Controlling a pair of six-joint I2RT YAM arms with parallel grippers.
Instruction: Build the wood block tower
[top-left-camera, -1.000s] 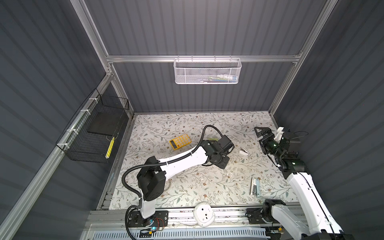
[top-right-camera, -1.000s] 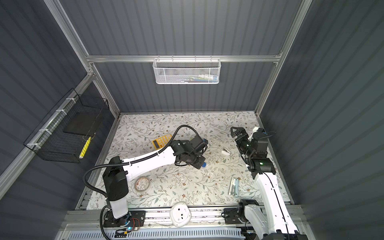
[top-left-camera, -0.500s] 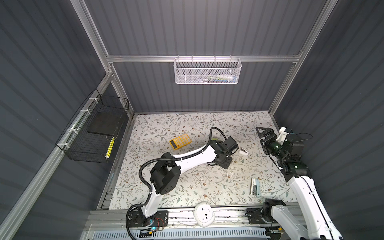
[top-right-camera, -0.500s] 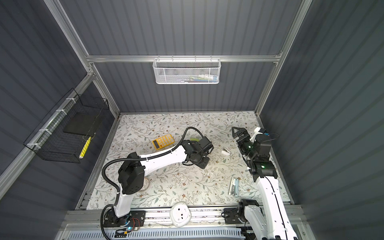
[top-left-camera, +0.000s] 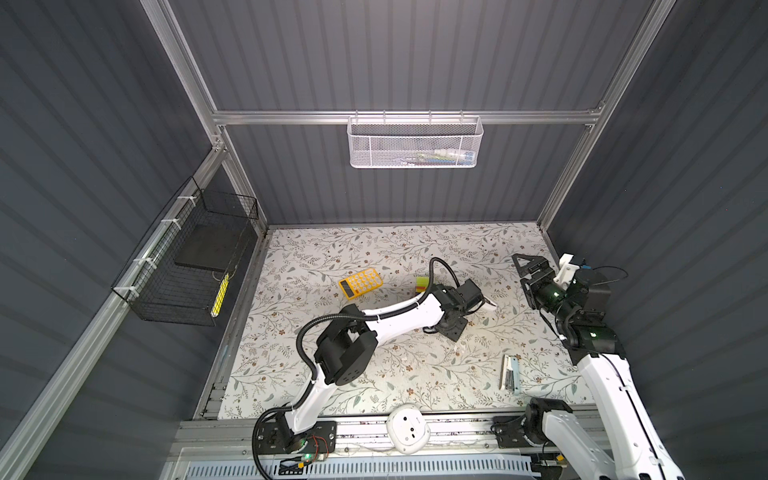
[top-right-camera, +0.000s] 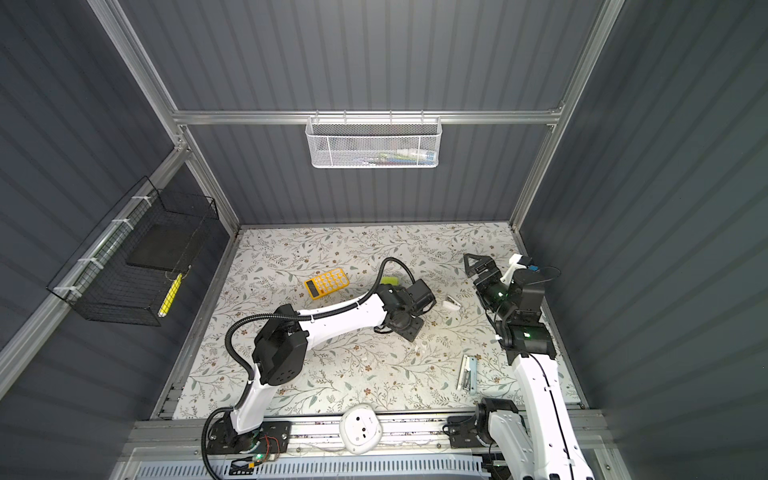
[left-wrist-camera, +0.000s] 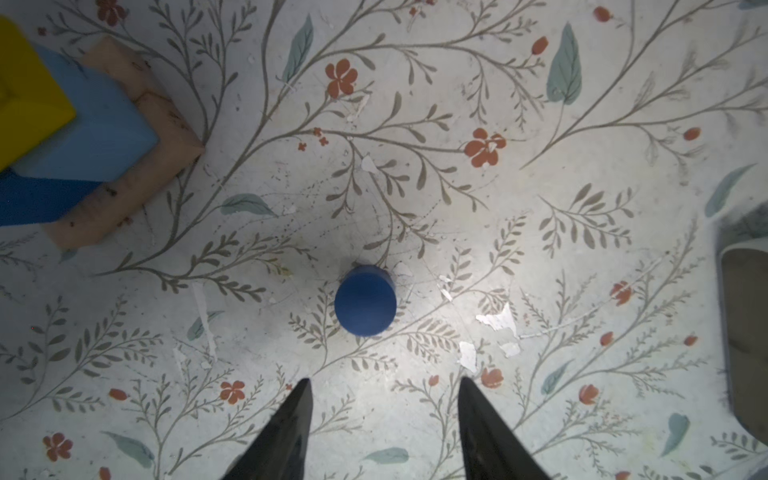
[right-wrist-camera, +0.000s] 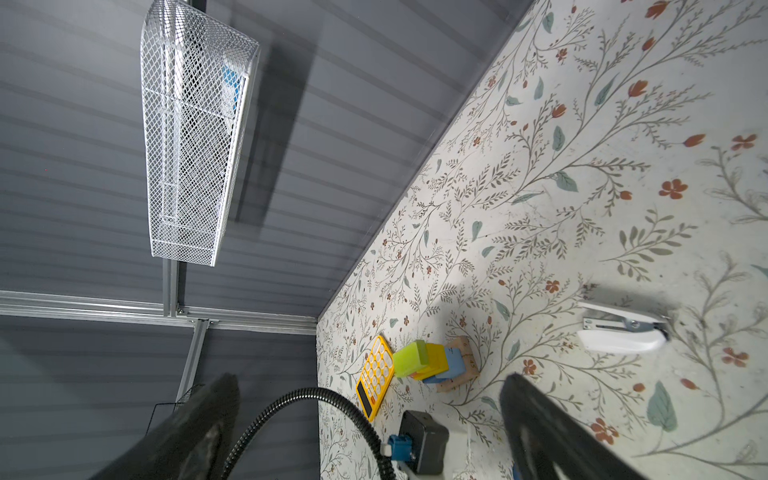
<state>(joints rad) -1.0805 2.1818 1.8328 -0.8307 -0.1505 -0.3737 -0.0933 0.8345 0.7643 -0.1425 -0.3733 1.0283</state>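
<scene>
— Two grippers to check. State of the left gripper (left-wrist-camera: 384, 386)?
— Parted partway, gripping nothing. Poised above the floral mat (left-wrist-camera: 540, 208), tips aimed toward the blue cylinder (left-wrist-camera: 365, 301).
— Touching it?
— No. Upright on the mat, clear of both fingertips (left-wrist-camera: 299, 407).
— And the right gripper (top-left-camera: 530, 262)?
— Spread fully wide, empty, raised near the right wall, well apart from the blocks.
— Whereabouts of the wood block tower (right-wrist-camera: 436, 361)?
— Near the mat's middle, just beside the yellow calculator (top-left-camera: 360, 283), close to the left wrist. From the bottom up: tan bar (left-wrist-camera: 158, 124), then blue cube (left-wrist-camera: 33, 199) beside light-blue cube (left-wrist-camera: 95, 129), then yellow block (left-wrist-camera: 25, 104), with lime bar (right-wrist-camera: 409, 358) on top.
— Cylinder against the tower?
— Near, not touching.
</scene>
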